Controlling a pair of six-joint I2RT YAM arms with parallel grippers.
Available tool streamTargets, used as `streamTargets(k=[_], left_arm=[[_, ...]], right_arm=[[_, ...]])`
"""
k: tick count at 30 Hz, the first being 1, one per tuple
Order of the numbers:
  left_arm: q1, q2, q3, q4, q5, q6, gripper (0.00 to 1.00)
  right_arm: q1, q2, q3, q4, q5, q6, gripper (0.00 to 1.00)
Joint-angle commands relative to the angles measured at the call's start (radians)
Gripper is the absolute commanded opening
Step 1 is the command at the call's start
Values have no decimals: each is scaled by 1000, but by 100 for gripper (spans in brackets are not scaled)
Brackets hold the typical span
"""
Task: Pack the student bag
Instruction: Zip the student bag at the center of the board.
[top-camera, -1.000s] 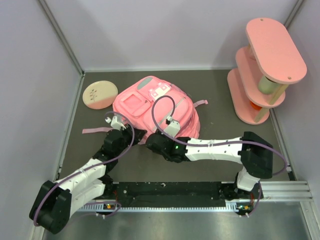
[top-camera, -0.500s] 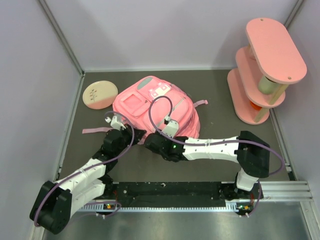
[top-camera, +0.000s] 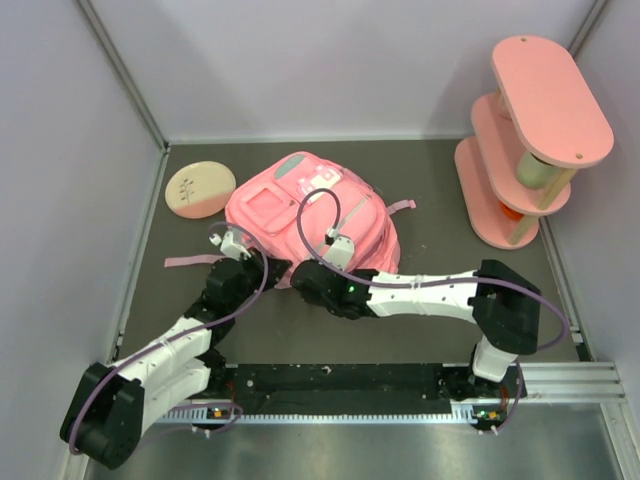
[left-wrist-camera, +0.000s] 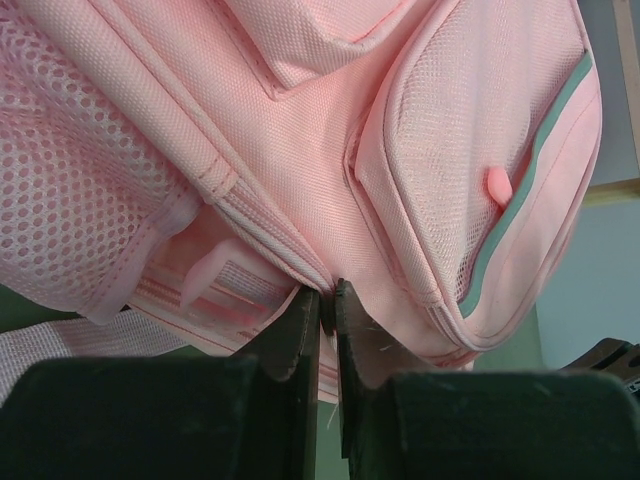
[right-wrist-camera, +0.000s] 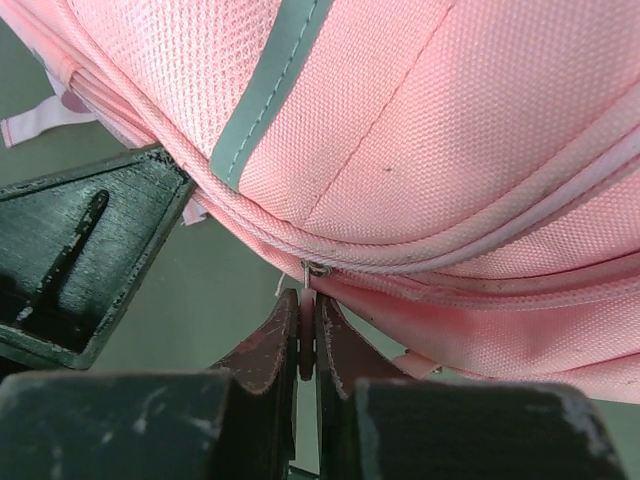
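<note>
The student bag (top-camera: 300, 210), a pink backpack with grey zipper strips, lies flat mid-table with its near edge toward the arms. My left gripper (top-camera: 266, 266) is at the bag's near left corner. In the left wrist view this left gripper (left-wrist-camera: 327, 297) is shut on a fold of the student bag (left-wrist-camera: 300, 130) at its bottom seam. My right gripper (top-camera: 297, 277) is just right of it, under the near edge. In the right wrist view the right gripper (right-wrist-camera: 308, 325) is shut on a pink zipper pull (right-wrist-camera: 308, 340) hanging from the student bag (right-wrist-camera: 430, 130).
A round cream and pink disc (top-camera: 200, 190) lies at the back left. A pink tiered shelf (top-camera: 545, 95) stands at the back right with a pale roll (top-camera: 535, 172) on its middle tier. A loose pink strap (top-camera: 188, 260) trails left of the bag. Grey walls enclose the table.
My right gripper has slid slightly left along the bag's near edge and closed on the zipper pull. The left gripper has tightened on the seam fold. The bag has barely moved.
</note>
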Motion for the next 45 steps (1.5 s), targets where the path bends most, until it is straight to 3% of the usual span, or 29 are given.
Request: streamTargets(k=[1,10,18,24,32,37,45], left_arm=[[11,-23,6,18,8,38,0],[22,-101,32,-97,-55,109,0],[53,-124,35,-148,-66,138,0],[73,-83,52,-132,-18,163,0],[90,4,141,-83,187,314,0],[90,188,378,-146,439,474,0],[90,440,621,-241,525,578,0]], right_arm=[[-9,-61,-26,60,1,-90,0],[-29,-223,-173,49,1,-430,0],[-101,-418,-353,49,-73,-527,0],[-129,-478,-417,56,-99,-607,0],[-129,-538,-466,75,-171,-665,0],[-56,-563,-515,151,-189,-650,0],[63,-437,-449,218,-127,-550,0]])
